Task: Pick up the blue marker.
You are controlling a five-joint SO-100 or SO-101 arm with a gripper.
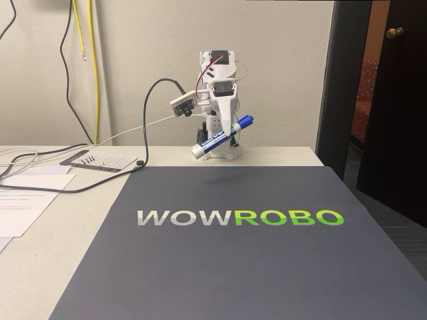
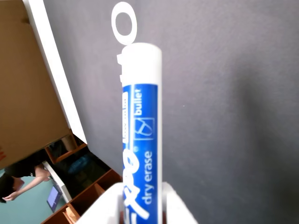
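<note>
The blue marker [image 1: 221, 137] hangs in the air above the far edge of the dark mat, tilted with its blue cap up to the right and its white end down to the left. My gripper [image 1: 233, 133] is shut on it near the capped half. In the wrist view the marker [image 2: 140, 135] runs up the middle of the picture, white end at the top, blue EXPO label readable, and it is clamped between my white fingers [image 2: 180, 207] at the bottom edge. The cap is hidden there.
A dark grey WOWROBO mat [image 1: 233, 267] covers most of the table. Papers [image 1: 23, 200], a black cable [image 1: 67, 187] and a small printed card [image 1: 100, 160] lie at the left. A dark door [image 1: 393, 100] stands at the right. A person's arm [image 2: 25, 184] appears far below the table edge.
</note>
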